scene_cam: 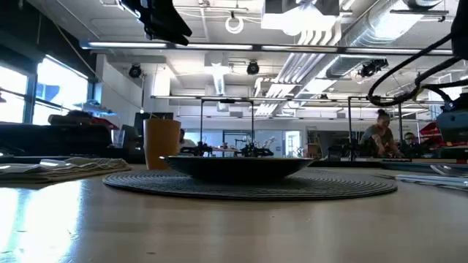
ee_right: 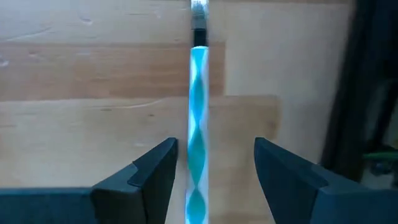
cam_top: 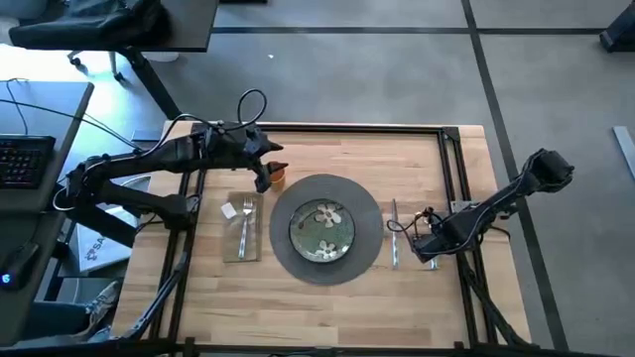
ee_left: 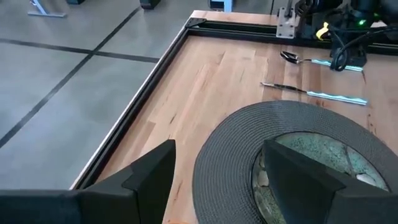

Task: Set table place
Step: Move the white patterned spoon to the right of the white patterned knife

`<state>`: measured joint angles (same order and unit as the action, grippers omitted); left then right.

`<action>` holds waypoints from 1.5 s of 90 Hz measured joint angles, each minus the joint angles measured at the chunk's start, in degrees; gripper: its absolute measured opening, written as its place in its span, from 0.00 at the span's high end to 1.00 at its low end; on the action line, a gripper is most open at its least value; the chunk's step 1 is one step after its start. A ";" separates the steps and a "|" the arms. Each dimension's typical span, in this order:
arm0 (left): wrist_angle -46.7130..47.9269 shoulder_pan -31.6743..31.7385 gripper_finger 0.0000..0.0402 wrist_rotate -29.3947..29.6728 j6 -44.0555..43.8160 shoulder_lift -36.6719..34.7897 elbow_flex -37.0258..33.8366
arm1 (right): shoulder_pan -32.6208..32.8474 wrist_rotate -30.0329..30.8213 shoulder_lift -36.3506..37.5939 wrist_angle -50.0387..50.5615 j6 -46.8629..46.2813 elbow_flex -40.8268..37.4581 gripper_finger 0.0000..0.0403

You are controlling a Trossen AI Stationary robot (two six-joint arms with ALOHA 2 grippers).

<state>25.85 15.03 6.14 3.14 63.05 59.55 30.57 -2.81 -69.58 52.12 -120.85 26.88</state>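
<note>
The round dark-grey placemat [cam_top: 369, 236] lies mid-table with the green flowered plate [cam_top: 323, 228] on it. The orange cup [cam_top: 279, 177] stands on the table by the mat's far left edge. My left gripper [cam_top: 263, 177] hangs open well above the cup [scene_cam: 161, 143], touching nothing. Left of the mat the fork [cam_top: 245, 222] lies on the beige napkin [cam_top: 242, 238]. The knife [cam_top: 394, 230] lies right of the mat. Beyond the knife the spoon [ee_left: 292, 58] lies flat on the table. My right gripper [ee_right: 214, 149] is open, its fingers on either side of the spoon's turquoise handle [ee_right: 198, 124], apart from it.
The table's black frame [cam_top: 451, 188] runs close behind my right gripper. A grey desk with a keyboard [cam_top: 25, 159] stands off the table's left. Bare wood [cam_top: 327, 317] lies between the mat and the near edge.
</note>
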 joint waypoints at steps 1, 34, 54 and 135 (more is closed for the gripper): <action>-0.01 0.00 0.45 -0.01 0.00 0.00 0.00 | -0.10 0.00 0.00 -0.22 -0.16 -0.16 0.52; -0.05 0.00 0.45 0.01 -1.09 0.00 0.00 | -2.80 1.74 -0.04 -1.32 0.20 -1.29 0.62; -0.07 -0.01 0.45 0.03 -1.90 0.00 0.00 | -2.82 2.80 -0.07 -1.34 1.02 -1.36 0.74; -0.10 0.00 0.45 0.06 -2.49 0.00 0.00 | -2.84 6.46 -0.17 -1.66 -3.71 -1.56 0.93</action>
<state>25.76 15.03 6.20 0.64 63.05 59.55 27.73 3.65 -69.76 50.46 -124.57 25.32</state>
